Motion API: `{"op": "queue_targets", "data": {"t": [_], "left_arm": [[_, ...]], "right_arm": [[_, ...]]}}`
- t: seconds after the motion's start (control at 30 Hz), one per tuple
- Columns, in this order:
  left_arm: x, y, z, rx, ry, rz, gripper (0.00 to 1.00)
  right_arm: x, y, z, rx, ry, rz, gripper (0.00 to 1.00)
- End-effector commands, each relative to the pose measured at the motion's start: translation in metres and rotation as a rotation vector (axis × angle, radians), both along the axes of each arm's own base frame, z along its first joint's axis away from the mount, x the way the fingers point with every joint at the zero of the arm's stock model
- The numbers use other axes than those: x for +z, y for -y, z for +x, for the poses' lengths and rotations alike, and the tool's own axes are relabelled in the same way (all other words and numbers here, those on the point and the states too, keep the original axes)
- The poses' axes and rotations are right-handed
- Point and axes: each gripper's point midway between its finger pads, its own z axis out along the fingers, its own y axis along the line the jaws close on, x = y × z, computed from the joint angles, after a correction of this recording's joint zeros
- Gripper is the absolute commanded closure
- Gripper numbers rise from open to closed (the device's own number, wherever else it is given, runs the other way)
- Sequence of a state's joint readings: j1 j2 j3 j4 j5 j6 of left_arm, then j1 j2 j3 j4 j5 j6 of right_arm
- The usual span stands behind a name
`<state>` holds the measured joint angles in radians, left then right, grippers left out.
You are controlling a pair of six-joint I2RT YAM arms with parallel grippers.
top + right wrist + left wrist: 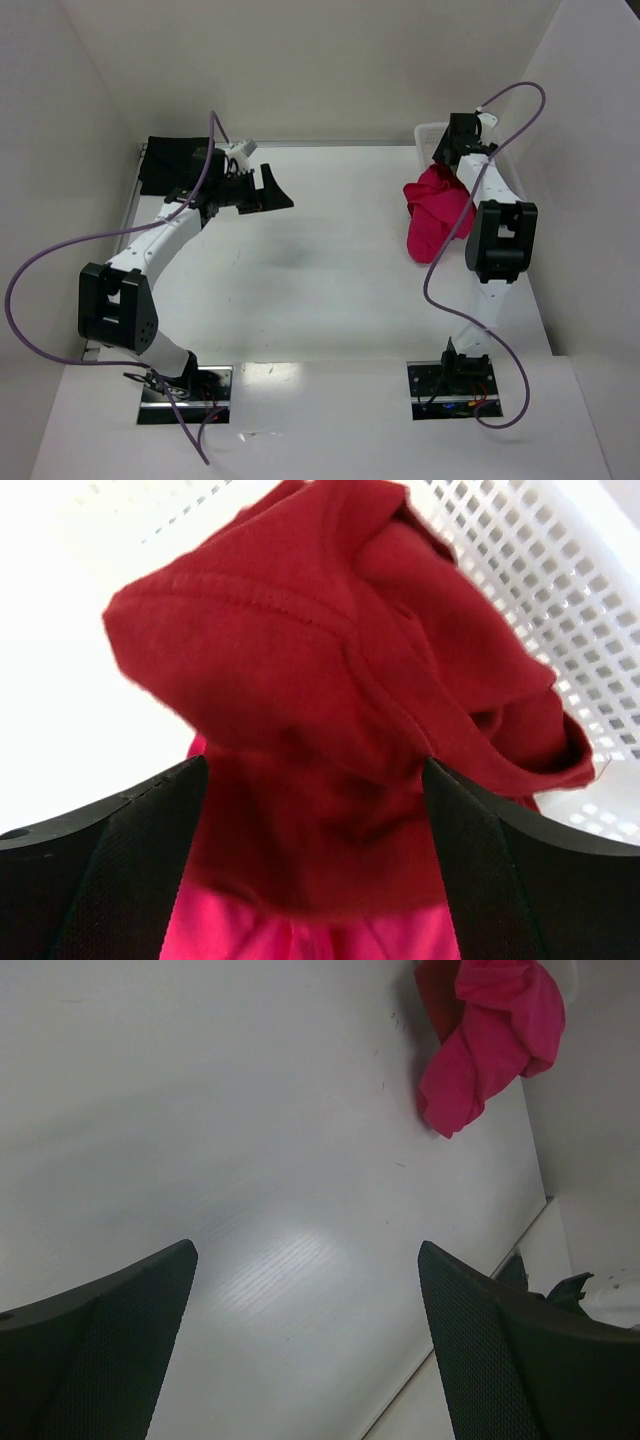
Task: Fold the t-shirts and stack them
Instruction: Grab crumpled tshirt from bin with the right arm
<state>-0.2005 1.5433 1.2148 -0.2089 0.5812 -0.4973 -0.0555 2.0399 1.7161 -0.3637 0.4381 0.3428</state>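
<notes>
Dark red t-shirt (330, 680) under open right claw (315, 800)

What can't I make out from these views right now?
- Right hand: in the top view, its fingertips are covered by the right arm.
- Basket contents: blocked in the right wrist view by the dark red shirt, and in the top view by that arm.
- Pink shirt: crumpled, layout unreadable; cropped by the left wrist view's edge.
- Black shirt: in the top view, partly under the left arm; folds too dark.
</notes>
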Motion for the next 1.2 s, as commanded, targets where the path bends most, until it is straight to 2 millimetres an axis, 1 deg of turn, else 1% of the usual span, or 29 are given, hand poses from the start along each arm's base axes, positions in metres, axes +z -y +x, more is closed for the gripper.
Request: {"op": "queue_targets", "data": {"t": [0.0,0.07,0.13,0.2,0.23,0.27,0.3,0.33,0.37,0.4,0.47,0.5,0.57,0.6,0.63,0.67,0.73,0.77,0.8,0.83,0.87,0.9,0.93,0.97,1.03,1.07,1.1,1.13,1.17], "left_arm": [[0.004,0.000,0.003,-0.016,0.027,0.008,0.01],[0.004,0.000,0.005,-0.016,0.025,0.008,0.01],[0.000,0.000,0.006,-0.016,0.015,0.010,0.01],[0.001,0.001,0.010,-0.020,0.020,0.016,0.01],[-0.003,0.001,0.011,-0.020,0.009,0.018,0.01],[0.001,0.001,0.012,-0.020,0.020,0.016,0.01],[-0.005,0.001,0.012,-0.021,0.000,0.019,0.01],[-0.005,0.001,0.012,-0.021,0.000,0.020,0.01],[-0.001,0.002,0.013,-0.020,0.009,0.018,0.01],[-0.001,0.002,0.013,-0.020,0.009,0.018,0.01],[-0.006,0.001,0.013,-0.021,-0.010,0.022,0.01],[-0.006,0.001,0.013,-0.021,-0.010,0.022,0.01],[-0.006,0.001,0.013,-0.021,-0.010,0.022,0.01],[-0.006,0.001,0.013,-0.021,-0.010,0.022,0.01],[-0.006,0.001,0.013,-0.021,-0.010,0.022,0.01],[-0.006,0.001,0.013,-0.021,-0.010,0.022,0.01],[-0.004,0.003,0.013,-0.030,-0.003,0.013,0.01],[-0.004,0.003,0.013,-0.031,-0.003,0.013,0.01],[-0.006,0.003,0.013,-0.026,-0.006,0.007,0.01],[-0.004,0.005,0.012,-0.037,0.002,-0.002,0.01],[-0.004,0.007,0.012,-0.047,0.011,-0.011,0.01],[-0.002,0.007,0.011,-0.042,0.011,-0.019,0.01],[0.002,0.009,0.012,-0.055,0.028,-0.031,0.01],[0.001,0.011,0.010,-0.062,0.020,-0.043,0.01],[0.003,0.012,0.008,-0.073,0.036,-0.053,0.01],[0.003,0.011,0.005,-0.073,0.037,-0.053,0.01],[0.005,0.012,0.006,-0.073,0.046,-0.055,0.01],[0.005,0.011,0.004,-0.073,0.046,-0.055,0.01],[0.008,0.011,0.003,-0.073,0.055,-0.056,0.01]], "right_arm": [[0.023,0.020,0.009,-0.109,0.047,-0.090,0.05],[0.027,0.027,0.006,-0.141,0.050,-0.124,0.04],[0.027,0.028,0.010,-0.137,0.056,-0.130,0.04],[0.014,0.033,0.014,-0.144,0.031,-0.130,0.04],[0.007,0.035,0.012,-0.154,0.009,-0.139,0.07],[-0.002,0.035,0.013,-0.153,-0.011,-0.140,0.11],[-0.009,0.035,0.014,-0.157,-0.020,-0.134,0.22],[-0.006,0.035,0.016,-0.157,-0.011,-0.134,0.30],[-0.011,0.035,0.016,-0.157,-0.020,-0.134,0.46],[-0.005,0.037,0.017,-0.167,-0.008,-0.142,0.59],[-0.011,0.039,0.019,-0.177,-0.018,-0.151,0.71],[-0.006,0.039,0.022,-0.178,-0.004,-0.150,0.85],[0.002,0.044,0.022,-0.194,0.008,-0.142,0.97],[0.003,0.044,0.021,-0.194,0.001,-0.143,1.00],[0.035,0.040,0.023,-0.176,0.065,-0.124,1.00],[0.050,0.040,0.021,-0.178,0.092,-0.123,1.00],[0.077,0.029,0.015,-0.157,0.142,-0.127,1.00],[0.092,0.028,0.011,-0.159,0.174,-0.126,1.00],[0.124,0.019,-0.001,-0.147,0.228,-0.123,1.00],[0.141,0.014,-0.007,-0.140,0.267,-0.120,1.00],[0.159,-0.001,-0.010,-0.106,0.318,-0.106,1.00],[0.188,-0.019,-0.024,-0.062,0.374,-0.101,1.00],[0.203,-0.028,-0.031,-0.050,0.406,-0.110,1.00],[0.234,-0.030,-0.049,-0.073,0.462,-0.128,1.00],[0.257,-0.048,-0.062,-0.054,0.504,-0.138,1.00],[0.290,-0.044,-0.077,-0.092,0.566,-0.142,1.00],[0.297,-0.040,-0.084,-0.108,0.575,-0.154,1.00],[0.322,-0.034,-0.100,-0.143,0.629,-0.153,1.00],[0.329,-0.034,-0.100,-0.146,0.652,-0.149,1.00]]}}
